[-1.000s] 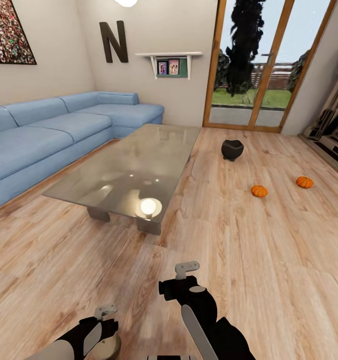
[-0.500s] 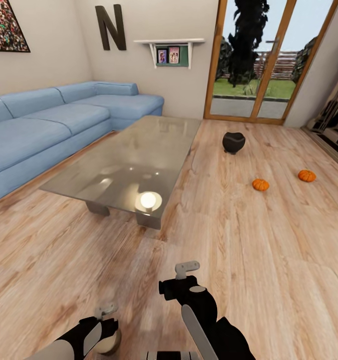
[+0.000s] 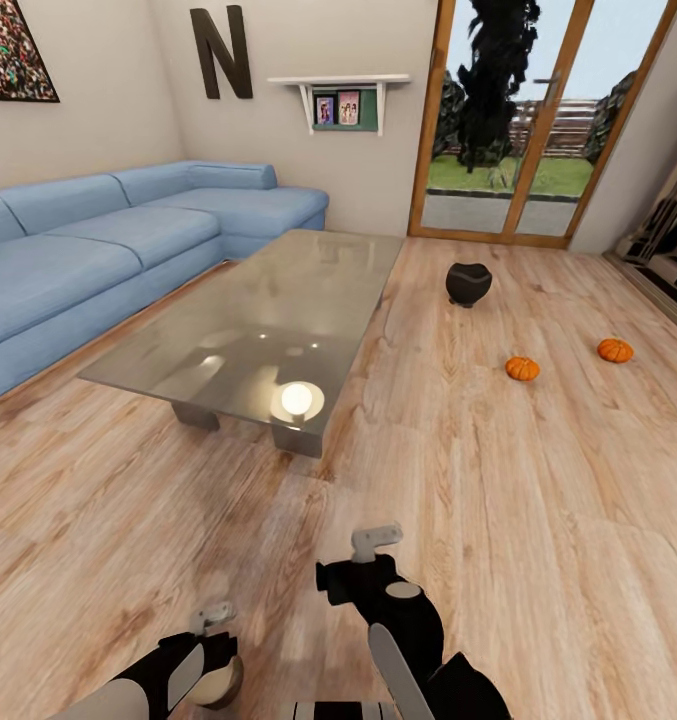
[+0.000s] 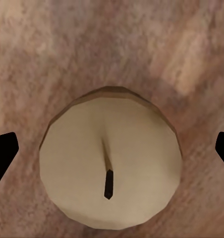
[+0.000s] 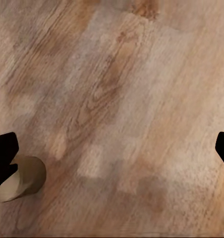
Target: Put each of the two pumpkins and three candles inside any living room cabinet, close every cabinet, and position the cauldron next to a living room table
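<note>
Left claw (image 4: 112,148) is hanging straight over a stubby pale cream candle (image 4: 111,158) with a dark wick, standing upright on the light wood-plank floor (image 3: 538,520); black fingertips (image 4: 3,153) are sitting wide apart on either side of the candle, not touching it. From the head camera the same candle (image 3: 215,684) is peeking out beneath the left gripper (image 3: 210,640) at the lower edge.

Right claw (image 5: 112,148) is also spread apart, gripping nothing, facing bare planks, with the candle (image 5: 20,177) showing just beside one fingertip. In the head view the right gripper (image 3: 363,565) is hovering above the floor, near the left one.

Farther off:
- large low coffee table with glossy grey rectangular top (image 3: 248,330), standing before the blue corner sofa (image 3: 98,250); a round bright lamp reflection is glaring on its near corner.
- small round-bellied matte black cauldron (image 3: 468,284) is sitting on the floor, near the table's far end but apart from it.
- two bright orange ribbed pumpkins (image 3: 522,369) (image 3: 614,350) are lying on the floor, well apart from the table.

Writing: a big dark letter "N" (image 3: 221,52) is hanging on the wall above the sofa.
</note>
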